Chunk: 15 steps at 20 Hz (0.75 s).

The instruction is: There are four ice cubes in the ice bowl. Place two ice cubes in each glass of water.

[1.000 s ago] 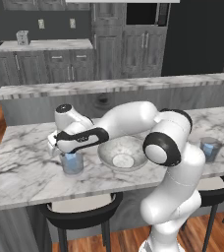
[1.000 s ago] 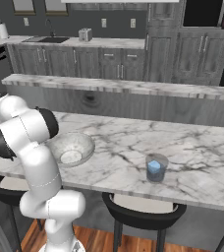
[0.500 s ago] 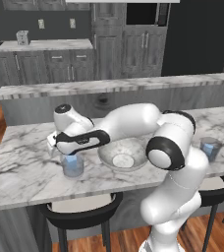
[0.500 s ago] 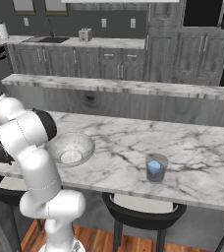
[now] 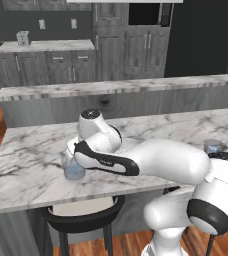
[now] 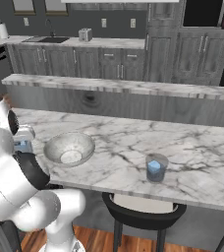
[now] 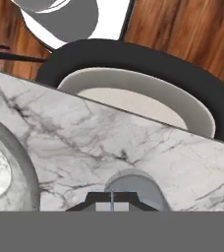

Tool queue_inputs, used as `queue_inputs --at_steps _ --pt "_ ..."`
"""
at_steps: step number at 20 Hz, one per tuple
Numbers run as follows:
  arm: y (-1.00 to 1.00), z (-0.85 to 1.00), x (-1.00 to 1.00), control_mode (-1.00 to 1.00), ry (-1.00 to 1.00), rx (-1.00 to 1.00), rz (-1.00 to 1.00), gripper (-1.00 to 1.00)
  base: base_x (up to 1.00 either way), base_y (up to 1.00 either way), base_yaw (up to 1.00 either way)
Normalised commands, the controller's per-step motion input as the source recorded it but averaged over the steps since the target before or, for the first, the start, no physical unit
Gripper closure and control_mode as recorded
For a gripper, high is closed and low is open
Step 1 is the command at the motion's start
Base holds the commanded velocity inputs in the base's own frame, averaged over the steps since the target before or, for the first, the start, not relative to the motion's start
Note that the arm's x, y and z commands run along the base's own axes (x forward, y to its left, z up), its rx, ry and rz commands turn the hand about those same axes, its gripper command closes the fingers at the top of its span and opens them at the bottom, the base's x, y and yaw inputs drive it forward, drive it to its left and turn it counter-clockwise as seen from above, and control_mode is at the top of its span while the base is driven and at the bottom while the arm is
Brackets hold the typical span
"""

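Now the hand (image 7: 112, 205) (fingers pressed together) hangs over a glass (image 5: 74, 169).

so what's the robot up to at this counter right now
The white arm reaches left over the marble counter, its shut gripper hovering above the glass nearest it, beside the metal ice bowl. Nothing can be seen between the fingertips. The bowl looks empty, and the other glass further along the counter has pale blue ice in it. It seems to be at the end of moving ice from bowl to glasses.

Kitchen: marble counter (image 6: 192, 147), cabinets (image 6: 109, 61), likely microwave (image 6: 205, 12).
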Motion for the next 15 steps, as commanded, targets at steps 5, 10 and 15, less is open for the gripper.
queue_inputs --at_steps 5,10,15 --pt "-1.0 0.26 -1.0 -1.0 -0.09 0.14 -0.11 1.0 0.0 0.0 0.0" --pt "-1.0 0.42 -0.8 -1.0 -0.06 0.01 -0.12 1.0 0.0 0.0 0.0" --pt "-1.0 0.2 -0.3 -1.0 0.0 -0.06 -0.2 1.0 0.0 0.0 0.0"
